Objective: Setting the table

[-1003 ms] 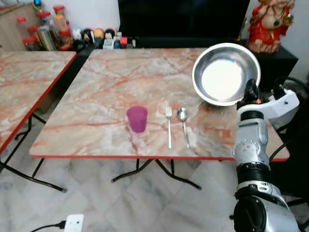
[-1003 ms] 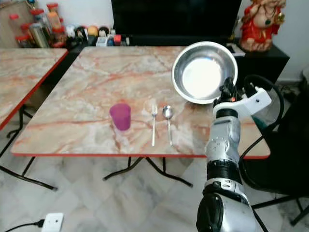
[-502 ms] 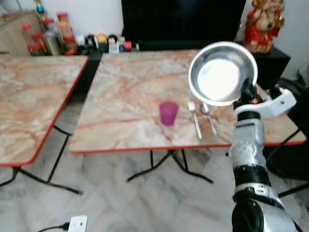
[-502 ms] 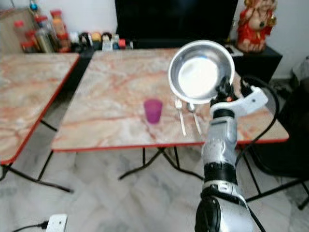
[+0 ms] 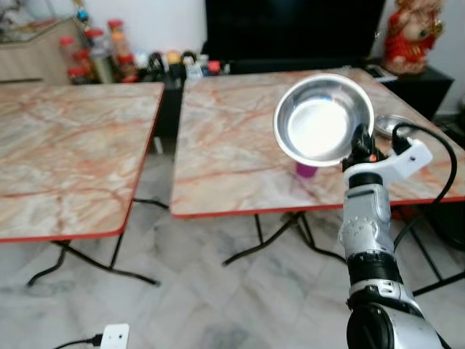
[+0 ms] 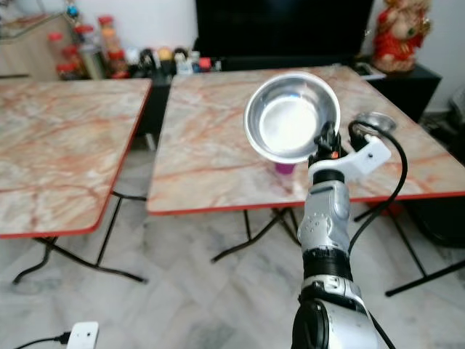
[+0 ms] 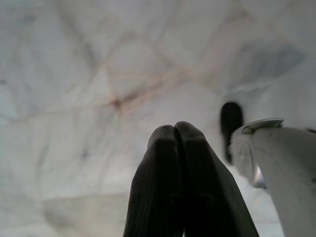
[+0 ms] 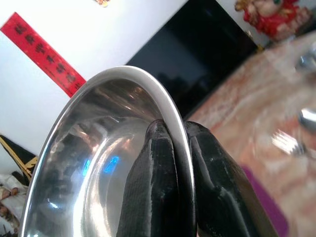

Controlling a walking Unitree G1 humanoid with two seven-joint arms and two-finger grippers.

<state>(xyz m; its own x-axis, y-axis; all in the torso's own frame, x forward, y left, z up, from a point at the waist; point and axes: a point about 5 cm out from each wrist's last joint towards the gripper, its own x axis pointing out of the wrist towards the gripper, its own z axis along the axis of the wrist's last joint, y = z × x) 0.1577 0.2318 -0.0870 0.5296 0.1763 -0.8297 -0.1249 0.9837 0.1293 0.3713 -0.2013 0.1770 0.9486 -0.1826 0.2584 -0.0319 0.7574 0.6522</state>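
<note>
Right gripper point(image 5: 361, 142) is raised right of frame centre, fingers point(image 8: 163, 187) pinched on the rim of a steel bowl point(image 5: 322, 119), one finger inside and one outside. Bowl is tilted up on edge, open side facing the camera, held in the air in front of the near edge of the right-hand marble table point(image 5: 240, 131). A purple cup point(image 5: 306, 171) peeks out just below the bowl, standing on that table near its front edge; the bowl hides most of it. In the right wrist view a fork point(image 8: 289, 144) lies on the tabletop beside the purple cup; blurred, so no more detail there. A small shiny metal item point(image 5: 393, 123) sits on the table to the right of the bowl, can't tell what it is. Second marble table point(image 5: 65, 167) with a red edge takes the left of frame, a gap of floor between the two. Jars and bottles point(image 5: 94, 54) line the shelf at upper left, black TV point(image 5: 290, 29) top centre, red figurine point(image 5: 410, 36) upper right. Left gripper point(image 7: 180, 143) hangs over pale tiled floor point(image 5: 203, 305), fingers pressed together with nothing between them. White camera mount of the left arm is above the floor at lower left.
</note>
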